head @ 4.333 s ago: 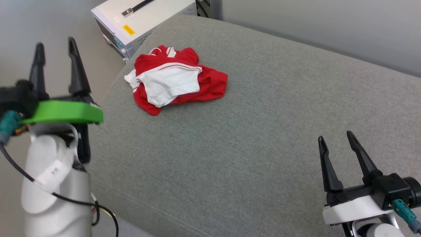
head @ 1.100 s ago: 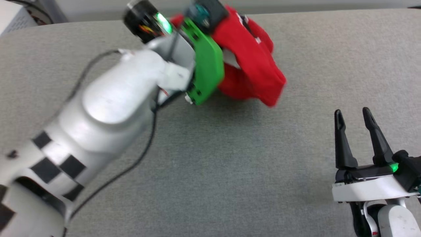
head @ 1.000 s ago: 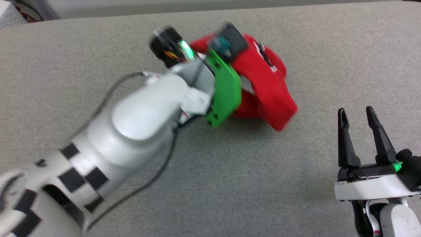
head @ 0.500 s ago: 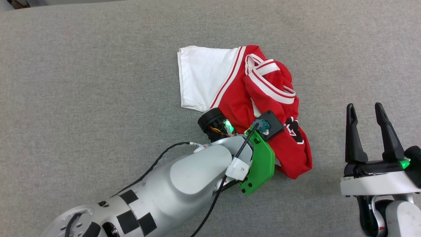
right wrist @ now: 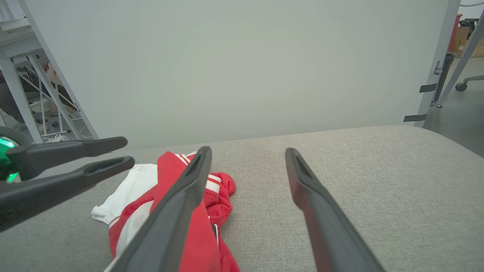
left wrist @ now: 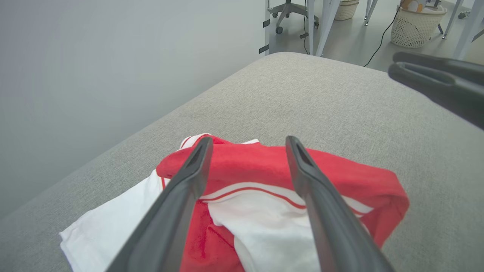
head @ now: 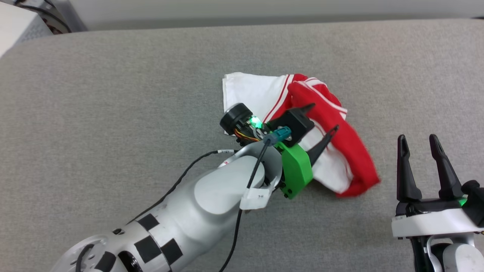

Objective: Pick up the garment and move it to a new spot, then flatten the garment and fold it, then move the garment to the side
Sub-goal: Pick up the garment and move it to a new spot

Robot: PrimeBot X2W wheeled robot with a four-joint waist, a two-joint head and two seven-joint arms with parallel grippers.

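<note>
Grey cushion holds the garment beneath spread left fingers, right fingers spread nearby.

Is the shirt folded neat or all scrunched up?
Scrunched up. The garment lies in a rumpled heap, red cloth bunched over white.

crumpled garment on grey cushion

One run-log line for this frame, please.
shirt: crumpled on grey cushion, not yet flattened | left gripper: open, over shirt, holding nothing | right gripper: open, empty, off to the side
</note>
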